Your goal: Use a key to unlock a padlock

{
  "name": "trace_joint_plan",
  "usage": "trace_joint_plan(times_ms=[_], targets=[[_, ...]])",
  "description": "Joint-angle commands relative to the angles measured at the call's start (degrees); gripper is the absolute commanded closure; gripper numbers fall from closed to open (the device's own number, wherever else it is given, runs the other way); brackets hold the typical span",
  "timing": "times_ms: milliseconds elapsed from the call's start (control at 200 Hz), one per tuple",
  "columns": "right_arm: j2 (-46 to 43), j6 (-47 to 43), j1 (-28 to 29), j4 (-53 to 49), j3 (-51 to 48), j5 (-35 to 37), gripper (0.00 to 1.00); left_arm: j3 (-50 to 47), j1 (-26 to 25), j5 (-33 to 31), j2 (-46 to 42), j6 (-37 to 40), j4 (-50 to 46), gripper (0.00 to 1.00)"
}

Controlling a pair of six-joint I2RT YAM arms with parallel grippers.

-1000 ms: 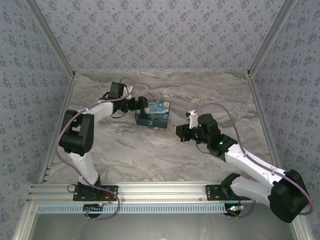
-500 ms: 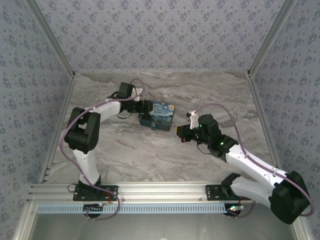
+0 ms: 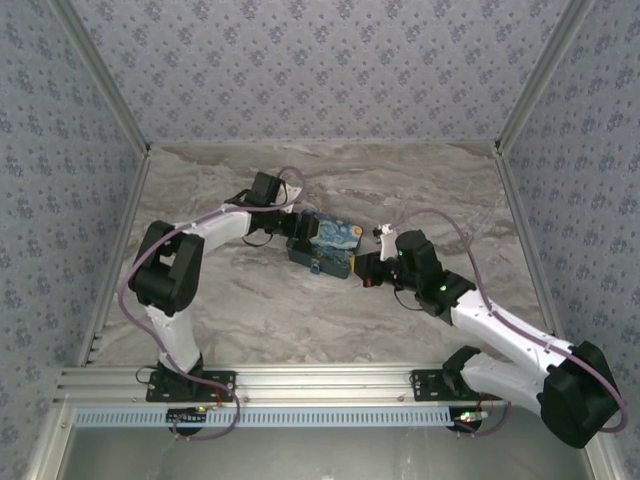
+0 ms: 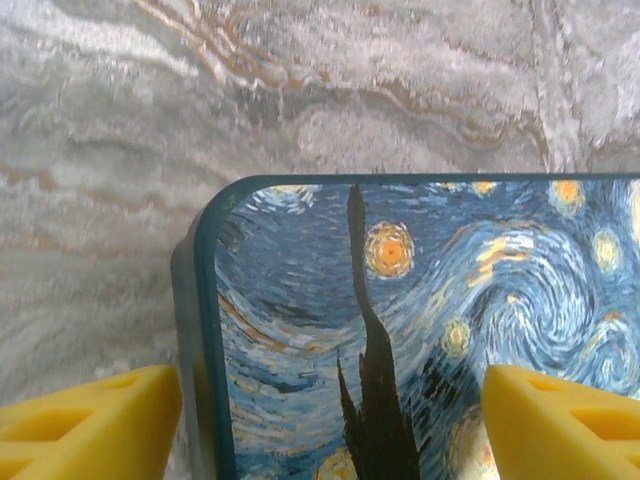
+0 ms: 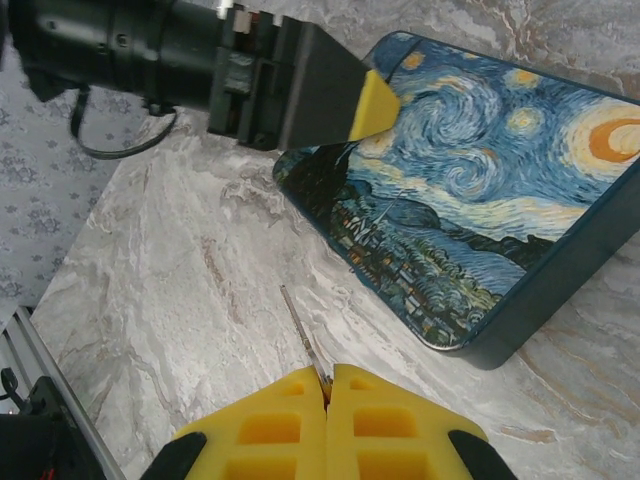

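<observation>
Padlock [image 3: 316, 267], a mere speck, sits at the near face of the starry-night box [image 3: 330, 240] on the marble table [image 3: 250, 300], near the right claw [image 5: 328, 380]. Left claw [image 4: 330, 385] is spread wide, its pads straddling the box's corner. Right claw is pinched tight on the key [image 5: 303, 337], whose blade juts over bare table, apart from the box.

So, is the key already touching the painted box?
No, the key sticks out from the shut right gripper over the marble tabletop, clearly apart from the starry-night box.
</observation>
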Motion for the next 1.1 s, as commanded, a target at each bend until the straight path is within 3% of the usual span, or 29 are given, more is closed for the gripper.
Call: trace_joint_plan(times_ms=[0, 150, 290, 505, 730, 1099], targets=[[1.87, 0.87, -0.14, 0.99, -0.64, 0.35, 1.0, -0.83, 0.01, -4.57, -6.7, 1.76, -3.95, 0.18], [4.78, 1.3, -1.76, 4.13, -0.03, -2.3, 1.0, -6.07, 0.68, -7.95, -16.9, 1.14, -2.0, 0.13], [8.4, 1.87, -4.66, 7.47, 0.77, -5.22, 1.0, -15.28, 0.33, -7.0, -27.01, -1.09, 2.69, 0.13], [16.2, 3.03, -8.05, 12.97, 3.29, -8.74, 1.0, -29.55, -5.68, -4.14, -36.55, -5.05, 11.63, 0.09], [24.72, 3.11, -7.98, 15.98, 7.56, -9.62, 1.0, -37.31, -9.91, -3.35, -32.95, -11.98, 25.16, 0.08], [32.73, 2.58, -8.41, 17.23, 11.0, -9.63, 1.0, -37.18, -11.72, -1.16, -21.03, -15.89, 36.22, 0.08]])
